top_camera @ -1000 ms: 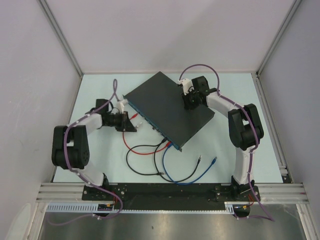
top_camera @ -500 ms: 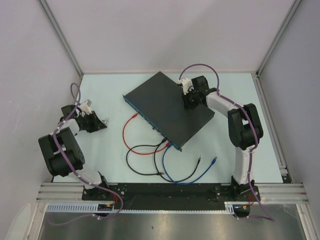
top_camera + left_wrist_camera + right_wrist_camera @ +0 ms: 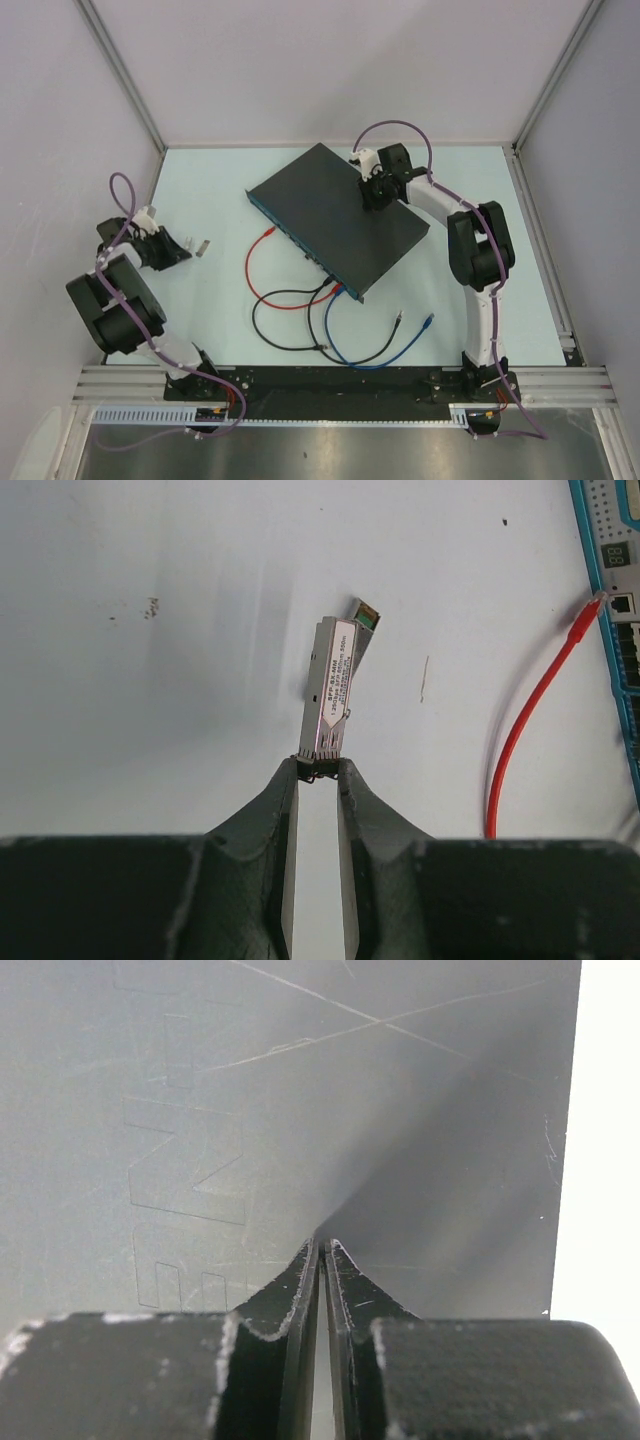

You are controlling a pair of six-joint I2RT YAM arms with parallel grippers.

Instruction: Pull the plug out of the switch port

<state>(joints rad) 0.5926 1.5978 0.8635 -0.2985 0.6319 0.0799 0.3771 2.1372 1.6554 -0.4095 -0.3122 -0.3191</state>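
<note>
1. On the pale table (image 3: 200, 180), roughly mid-way across, the switch (image 3: 335, 215) sits at an angle with its teal port edge facing near-left. There's faint outlined lettering on the lid, but I can't read it.
2. The red cable (image 3: 248, 265), black cable (image 3: 254, 318) and blue cable (image 3: 428, 323) loop in front of it. The red one's end lies just beside the teal edge.
3. Right gripper (image 3: 372, 195): fingers pressed together, tips down on the switch lid.
4. Left gripper (image 3: 190, 248): way over at the table's left, well apart from the switch, pinching the plug (image 3: 330, 695) by its end.
5. The plug is a small metal module, out of its port. Its label starts with "SFP" and the rest is too tiny to read.
</note>
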